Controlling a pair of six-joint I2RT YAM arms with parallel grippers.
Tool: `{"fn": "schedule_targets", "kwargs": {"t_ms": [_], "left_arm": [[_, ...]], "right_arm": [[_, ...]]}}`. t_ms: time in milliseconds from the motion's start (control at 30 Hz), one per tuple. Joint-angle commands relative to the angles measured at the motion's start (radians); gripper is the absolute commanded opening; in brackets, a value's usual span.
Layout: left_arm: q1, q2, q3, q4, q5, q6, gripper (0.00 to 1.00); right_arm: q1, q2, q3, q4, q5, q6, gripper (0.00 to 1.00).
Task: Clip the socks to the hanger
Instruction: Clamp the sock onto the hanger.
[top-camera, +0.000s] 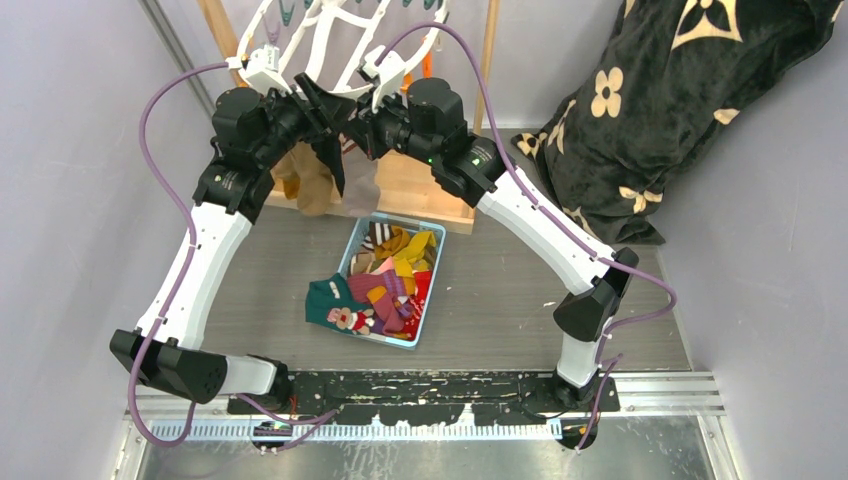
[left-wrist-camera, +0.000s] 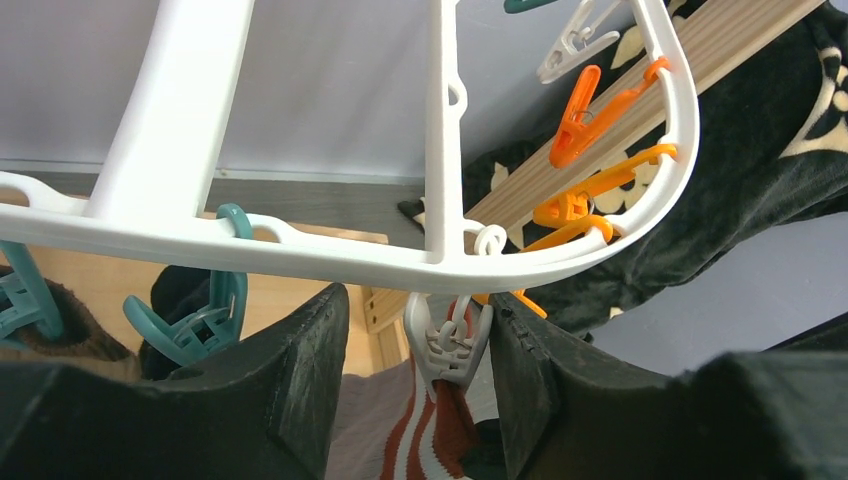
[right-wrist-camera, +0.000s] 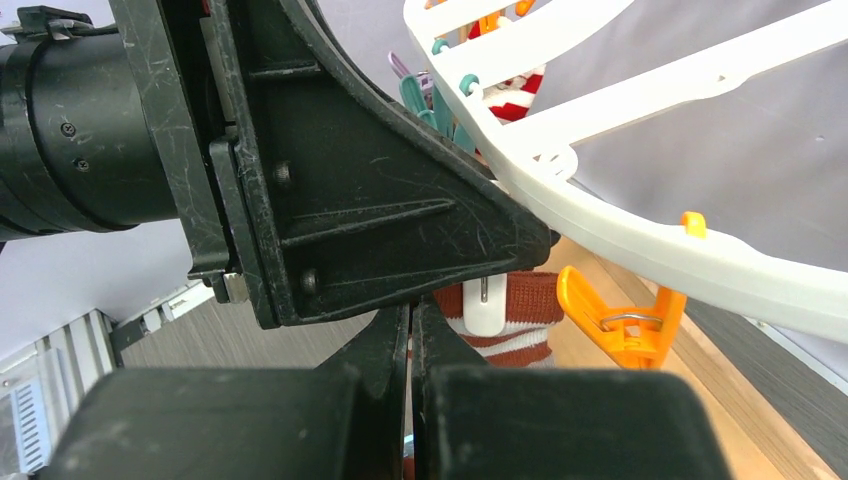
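Left fingers (left-wrist-camera: 300, 380) spread beside a smooth white clip (left-wrist-camera: 447, 345) biting an apparently ribbed striped sock (left-wrist-camera: 432, 445); right fingers (right-wrist-camera: 375, 355) pressed together.

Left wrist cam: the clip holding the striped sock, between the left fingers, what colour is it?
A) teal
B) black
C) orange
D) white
D: the clip pinching the striped sock under the hanger rim is white, unlike the orange clips and the teal clip nearby.
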Motion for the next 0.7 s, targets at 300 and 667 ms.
{"fn": "schedule_targets", "kwargs": {"t_ms": [300,667], "left_arm": [[0.036,-0.054,0.106,-0.092,0.024,0.055,0.76],[0.340,-0.116,0.089,-0.450,0.441,0.313,1.00]], "right_arm": [[-0.003,-0.046,-0.038,0.052,0.006,0.028,0.51],[-0.037,-0.339,-0.442,0.111,0.290,0.111,1.00]]}}
